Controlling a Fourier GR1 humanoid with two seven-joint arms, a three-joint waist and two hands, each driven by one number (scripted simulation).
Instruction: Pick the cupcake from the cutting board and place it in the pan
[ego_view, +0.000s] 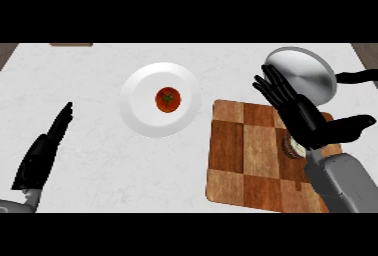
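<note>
The cupcake (290, 146) sits on the wooden checkered cutting board (247, 155) at the right, mostly hidden under my right hand (310, 122). That hand hovers over it with fingers straight, pointing up-left, and thumb spread to the right; it is open. The grey pan (303, 72) with a black handle (358, 76) lies just beyond the board at the upper right, partly behind my fingertips. At the lower left my left hand (40, 152) rests edge-on over the counter, fingers straight.
A white plate (140, 107) holding a tomato (167, 99) lies on the white marble counter left of the board. A brown object (71, 45) shows at the far top edge.
</note>
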